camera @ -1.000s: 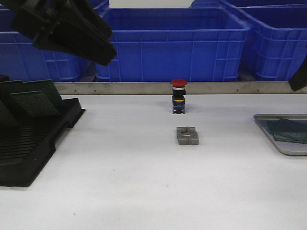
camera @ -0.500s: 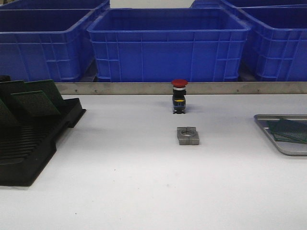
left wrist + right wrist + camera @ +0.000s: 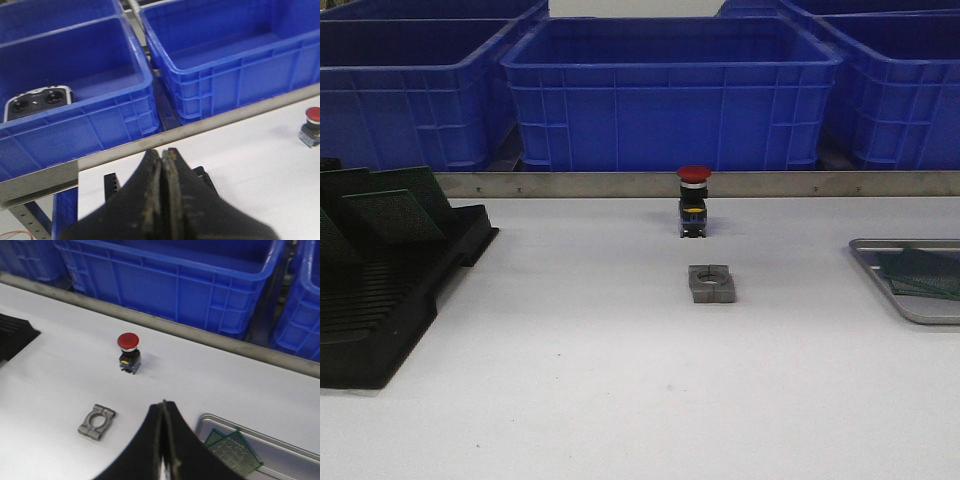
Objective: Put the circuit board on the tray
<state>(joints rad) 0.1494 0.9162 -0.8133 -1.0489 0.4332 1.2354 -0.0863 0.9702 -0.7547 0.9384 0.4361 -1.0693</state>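
Two green circuit boards [image 3: 926, 272] lie overlapping on the silver tray [image 3: 918, 306] at the table's right edge. More green circuit boards [image 3: 395, 214] stand in the black slotted rack [image 3: 380, 300] at the left. Neither gripper appears in the front view. My left gripper [image 3: 163, 152] is shut and empty, above the rack [image 3: 111, 182] near the table's back rail. My right gripper [image 3: 163, 403] is shut and empty, hovering over the table beside the tray [image 3: 282, 452] and its boards [image 3: 233, 450].
A red push-button [image 3: 693, 199] stands mid-table near the back rail, with a grey metal clamp [image 3: 711, 283] in front of it. Large blue bins [image 3: 670, 90] line the back behind a metal rail. One bin holds a white controller [image 3: 37, 100].
Earlier the left arm filled the front view's upper left and the right arm showed at its right edge. Both have since left that view.
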